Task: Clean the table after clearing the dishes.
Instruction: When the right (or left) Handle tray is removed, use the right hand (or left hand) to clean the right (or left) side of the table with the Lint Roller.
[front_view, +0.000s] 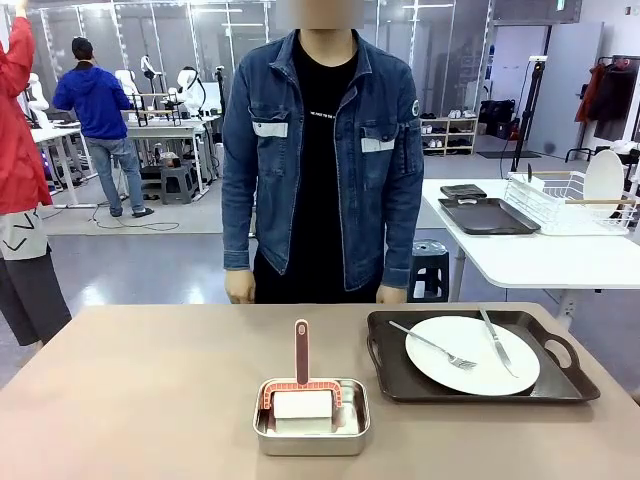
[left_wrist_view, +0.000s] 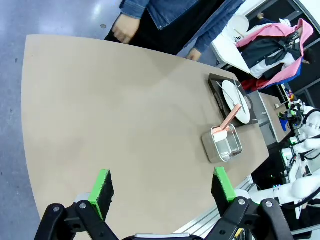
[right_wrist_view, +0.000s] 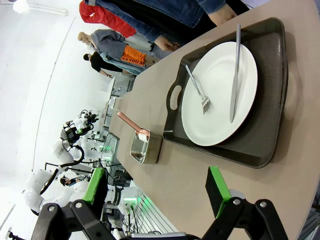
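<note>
On the taupe tabletop (front_view: 130, 400): one dark handled tray (front_view: 400, 382). On the tray, one white plate (front_view: 475, 375). Just left of the tray, one steel pan (front_view: 310, 445) holding one handled sponge (front_view: 303, 403). Across the plate, one knife (front_view: 497, 343) and one fork (front_view: 435, 345).

Expect a stiff, weighty tray; take by both end handles and keep level. Treat the plate as breakable and slick, the cutlery as loose. Spread wide and empty: left claw (left_wrist_view: 162, 187), right claw (right_wrist_view: 155, 185).

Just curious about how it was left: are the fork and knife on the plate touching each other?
Apart. The right wrist view shows bare white plate between the fork and the knife.
</note>
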